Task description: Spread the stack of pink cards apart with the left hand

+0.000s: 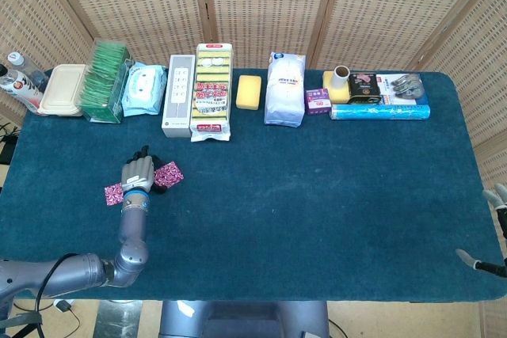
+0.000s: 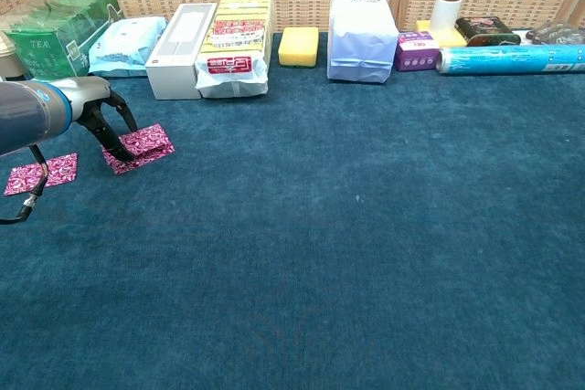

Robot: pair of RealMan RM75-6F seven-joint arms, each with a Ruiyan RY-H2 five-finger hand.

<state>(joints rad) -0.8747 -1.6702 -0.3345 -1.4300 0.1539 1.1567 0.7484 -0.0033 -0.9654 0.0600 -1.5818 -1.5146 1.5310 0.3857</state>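
A small stack of pink patterned cards (image 1: pixel 169 173) (image 2: pixel 148 142) lies on the blue table cloth at the left. One pink card (image 1: pixel 113 193) (image 2: pixel 42 173) lies apart from it, nearer the left edge. My left hand (image 1: pixel 138 172) (image 2: pixel 101 118) is over the stack's left end. Its fingers are spread, and the fingertips (image 2: pixel 118 153) touch the stack's near left corner. It grips nothing. My right hand (image 1: pixel 493 223) shows only partly at the table's far right edge, with its fingers apart and nothing in them.
Along the back edge stand a beige box (image 1: pixel 62 89), green tea packets (image 1: pixel 105 81), wipes (image 1: pixel 143 89), a white box (image 1: pixel 178 94), a sponge pack (image 1: pixel 212 91), a yellow sponge (image 1: pixel 249 91), a white bag (image 1: pixel 285 89) and a blue roll (image 1: pixel 379 112).
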